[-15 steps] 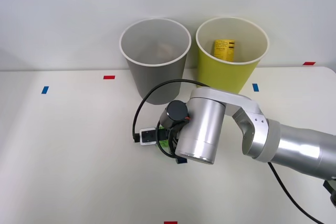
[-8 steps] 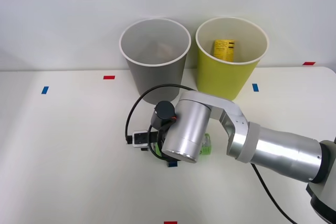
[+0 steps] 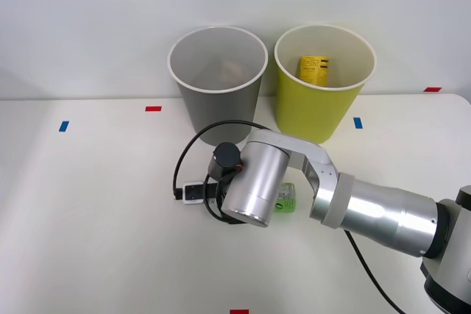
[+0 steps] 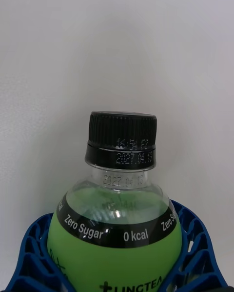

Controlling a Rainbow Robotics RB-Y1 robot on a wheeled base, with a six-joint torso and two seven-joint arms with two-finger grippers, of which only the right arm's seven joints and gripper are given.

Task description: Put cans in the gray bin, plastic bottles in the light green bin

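A: What've you got on the right gripper (image 4: 117, 267)?

B: I'm reading it off the wrist cam. Blue ribbed fingers (image 4: 29, 258) sit on both sides of the green bottle (image 4: 114, 243), pressed against the label, so it's clenched on the bottle. Black cap (image 4: 123, 128) points away from the gripper, white table (image 4: 117, 38) behind it.

A: Where's that on the table?

B: Front cam: approx. mid-table, nearer me than both bins. The arm's silver wrist (image 3: 254, 182) covers most of it; a bit of the green bottle (image 3: 286, 198) pokes out on its right side. I can't tell if the bottle is lying on the table or lifted off it.

A: Bins?

B: Gray bin (image 3: 217, 119) at the far edge, light green bin (image 3: 318, 112) just right of it, v. close, can't say if touching. Yellow-label bottle (image 3: 314, 68) is inside the light green bin, leaning on its far wall. Something pale sits in the gray bin, too faint to ID.
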